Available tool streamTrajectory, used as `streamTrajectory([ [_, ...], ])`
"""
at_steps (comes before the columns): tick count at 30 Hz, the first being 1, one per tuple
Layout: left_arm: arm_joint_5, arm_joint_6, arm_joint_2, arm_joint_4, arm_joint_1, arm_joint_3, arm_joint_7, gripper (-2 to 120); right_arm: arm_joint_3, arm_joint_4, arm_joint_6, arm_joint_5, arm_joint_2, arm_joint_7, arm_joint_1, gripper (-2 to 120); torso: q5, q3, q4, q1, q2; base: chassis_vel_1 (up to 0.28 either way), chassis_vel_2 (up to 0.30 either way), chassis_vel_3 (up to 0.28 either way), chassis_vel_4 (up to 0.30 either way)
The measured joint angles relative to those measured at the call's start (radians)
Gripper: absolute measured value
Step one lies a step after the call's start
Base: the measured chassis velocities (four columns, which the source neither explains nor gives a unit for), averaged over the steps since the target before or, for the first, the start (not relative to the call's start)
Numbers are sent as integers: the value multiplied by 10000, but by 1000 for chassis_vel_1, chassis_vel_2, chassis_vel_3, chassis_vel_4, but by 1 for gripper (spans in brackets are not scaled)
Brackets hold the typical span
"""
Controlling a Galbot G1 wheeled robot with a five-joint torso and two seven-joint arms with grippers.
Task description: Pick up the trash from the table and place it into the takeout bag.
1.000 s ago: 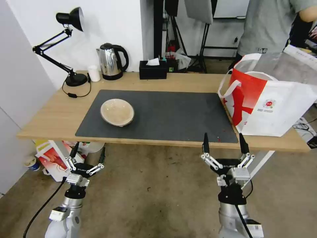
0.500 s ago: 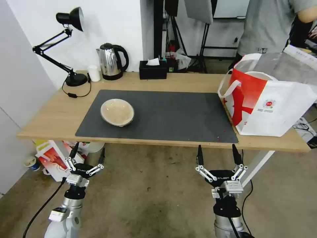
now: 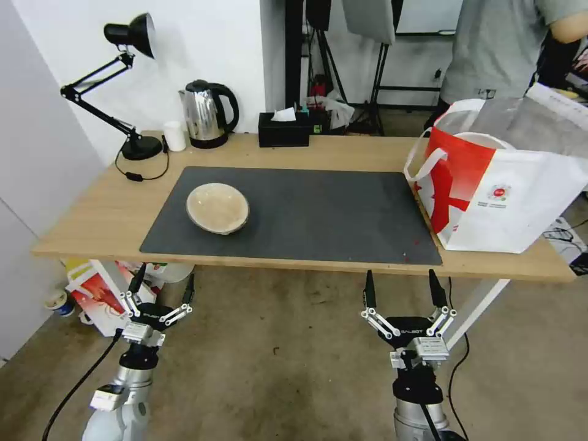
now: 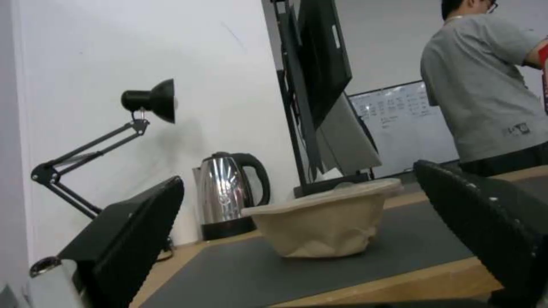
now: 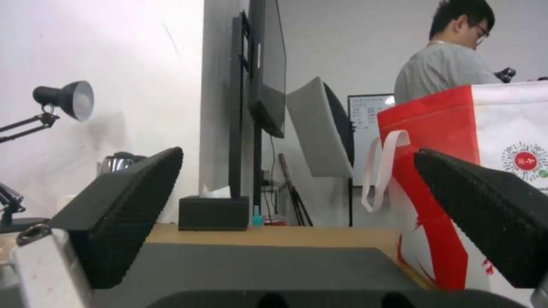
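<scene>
Trash left on the table [image 3: 110, 214] is one beige bowl [image 3: 217, 208], sitting upright on the left part of the grey mat [image 3: 318, 211], well apart from the bag [image 3: 496, 196]. That bag stands open at the right end of the mat, touching its edge, near handle hanging down. Behind the mat, along the wall side, stand a lamp [image 3: 131, 86], a white cup [image 3: 174, 136], a kettle [image 3: 208, 114] and a tissue box [image 3: 283, 130]. Left tool [image 3: 161, 285] hangs below the table's front edge, under the mat's left corner, fingers apart and empty. Right tool [image 3: 401, 288] hangs below the front edge near the mat's right corner, fingers spread wide, holding nothing.
</scene>
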Motion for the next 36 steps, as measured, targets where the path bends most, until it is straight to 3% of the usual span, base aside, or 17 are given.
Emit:
streamTrajectory([
  [19, -9, -3, -3, 33, 23, -21, 12, 100, 55, -4, 96, -25, 164, 180, -11, 100, 0, 0, 0, 1, 0, 0, 0, 0, 0],
  [36, -633, -10, 25, -261, 207, -330, -69, 100, 60, -4, 79, -29, 162, 180, -12, 100, 0, 0, 1, 1, 0, 0, 0, 0, 0],
])
